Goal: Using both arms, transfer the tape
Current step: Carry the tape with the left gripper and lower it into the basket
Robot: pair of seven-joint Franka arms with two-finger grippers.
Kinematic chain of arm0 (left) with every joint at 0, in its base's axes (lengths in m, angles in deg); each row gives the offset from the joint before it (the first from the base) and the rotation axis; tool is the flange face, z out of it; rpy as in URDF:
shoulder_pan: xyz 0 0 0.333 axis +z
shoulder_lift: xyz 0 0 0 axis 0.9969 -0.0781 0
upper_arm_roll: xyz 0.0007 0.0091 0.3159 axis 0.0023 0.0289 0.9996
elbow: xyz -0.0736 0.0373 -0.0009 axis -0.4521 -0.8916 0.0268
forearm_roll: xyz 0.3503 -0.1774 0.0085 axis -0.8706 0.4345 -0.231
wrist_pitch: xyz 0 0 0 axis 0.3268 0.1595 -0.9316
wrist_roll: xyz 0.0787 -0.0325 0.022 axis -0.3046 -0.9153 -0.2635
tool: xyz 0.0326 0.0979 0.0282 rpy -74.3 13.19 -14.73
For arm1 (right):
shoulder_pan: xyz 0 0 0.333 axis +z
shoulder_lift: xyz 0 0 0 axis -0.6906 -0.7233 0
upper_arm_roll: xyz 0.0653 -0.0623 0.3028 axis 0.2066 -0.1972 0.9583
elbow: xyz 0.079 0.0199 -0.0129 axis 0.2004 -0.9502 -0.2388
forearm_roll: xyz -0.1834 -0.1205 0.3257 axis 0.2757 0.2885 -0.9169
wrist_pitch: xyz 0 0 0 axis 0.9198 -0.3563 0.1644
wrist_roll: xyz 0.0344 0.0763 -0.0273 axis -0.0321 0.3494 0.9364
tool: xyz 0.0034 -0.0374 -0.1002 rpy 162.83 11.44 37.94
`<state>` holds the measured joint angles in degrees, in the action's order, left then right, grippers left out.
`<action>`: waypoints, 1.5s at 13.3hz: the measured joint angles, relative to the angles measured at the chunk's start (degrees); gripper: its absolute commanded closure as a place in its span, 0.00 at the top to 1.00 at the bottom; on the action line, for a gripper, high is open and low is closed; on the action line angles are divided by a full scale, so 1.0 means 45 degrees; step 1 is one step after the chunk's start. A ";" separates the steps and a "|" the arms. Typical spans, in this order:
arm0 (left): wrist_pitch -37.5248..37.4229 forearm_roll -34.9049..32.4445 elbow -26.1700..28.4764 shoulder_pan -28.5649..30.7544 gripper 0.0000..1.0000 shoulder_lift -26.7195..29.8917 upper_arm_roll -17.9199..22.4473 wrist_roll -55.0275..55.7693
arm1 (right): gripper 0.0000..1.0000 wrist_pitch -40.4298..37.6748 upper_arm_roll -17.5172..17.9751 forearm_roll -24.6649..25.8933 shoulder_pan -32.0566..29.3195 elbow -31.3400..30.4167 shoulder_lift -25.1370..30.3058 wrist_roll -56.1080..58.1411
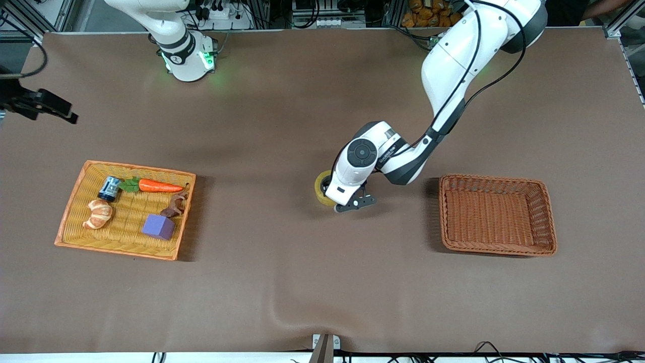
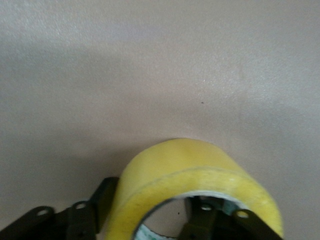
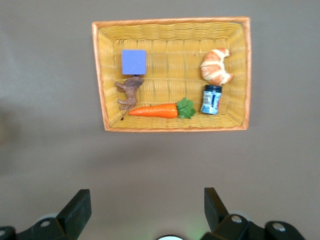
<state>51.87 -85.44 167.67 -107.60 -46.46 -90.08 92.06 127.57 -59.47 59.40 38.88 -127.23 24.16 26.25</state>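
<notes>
The tape (image 1: 321, 187), a yellowish roll, sits in the middle of the table, partly hidden under the left arm's wrist. My left gripper (image 1: 352, 203) is down at it and open. In the left wrist view the tape (image 2: 175, 167) fills the lower part. One finger (image 2: 103, 200) is against its outer wall and the other finger (image 2: 204, 221) is inside the core, with a gap to the inner wall. My right gripper (image 3: 145, 210) is open and empty, high over the table beside the yellow tray (image 3: 170, 24). Its black hand (image 1: 45, 103) shows at the edge of the front view.
The yellow tray (image 1: 75, 189) at the right arm's end holds a carrot (image 1: 158, 186), a croissant (image 1: 99, 214), a purple block (image 1: 158, 226), a small can (image 1: 109, 188) and a brown figure (image 1: 175, 205). A brown wicker basket (image 1: 496, 216) stands empty at the left arm's end, beside the tape.
</notes>
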 measured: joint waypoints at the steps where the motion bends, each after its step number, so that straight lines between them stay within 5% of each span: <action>1: -0.0025 -0.0001 -0.0023 -0.0001 0.00 0.0030 0.0037 0.0017 | 1.00 -0.0079 0.0010 0.0031 -0.0033 0.0063 -0.0014 0.0028; 4: -0.0528 -0.0023 -0.0279 0.0208 0.00 0.0210 0.0133 0.0036 | 1.00 0.0033 0.0315 0.0155 0.0178 0.0244 -0.0604 0.0030; 6: -0.2815 -0.0114 -0.0624 0.1033 0.00 0.1374 0.0199 -0.0171 | 1.00 0.0343 0.0368 0.0324 0.0294 0.0799 -0.1625 0.0008; 10: -0.7371 0.0374 -0.0039 0.6387 0.00 0.5890 -0.0099 -0.6135 | 1.00 0.0805 0.0212 0.0380 0.0169 0.1826 -0.3996 0.0025; 12: -0.7305 0.0829 0.1074 0.9334 0.00 0.6649 -0.0288 -0.9517 | 1.00 0.0852 0.0207 0.0328 0.0159 0.2478 -0.4214 0.0024; 14: -0.5974 0.0962 0.2273 1.0887 0.00 0.6310 -0.0398 -1.1154 | 1.00 0.1168 0.0179 0.0301 0.0141 0.2977 -0.4000 0.0024; 18: -0.2460 0.0965 0.3814 1.0835 0.00 0.4791 -0.0631 -1.1278 | 1.00 0.2151 0.0182 0.0256 0.0136 0.3128 -0.3680 0.0024; 20: -0.1404 0.0697 0.3808 1.0766 0.77 0.3977 -0.0632 -1.1274 | 1.00 0.2073 0.0212 0.0224 0.0139 0.3119 -0.3691 0.0024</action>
<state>45.56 -82.31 184.81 -59.16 -28.57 -92.93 41.32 136.90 -58.52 60.41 39.51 -113.19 7.55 26.36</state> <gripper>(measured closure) 0.767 0.000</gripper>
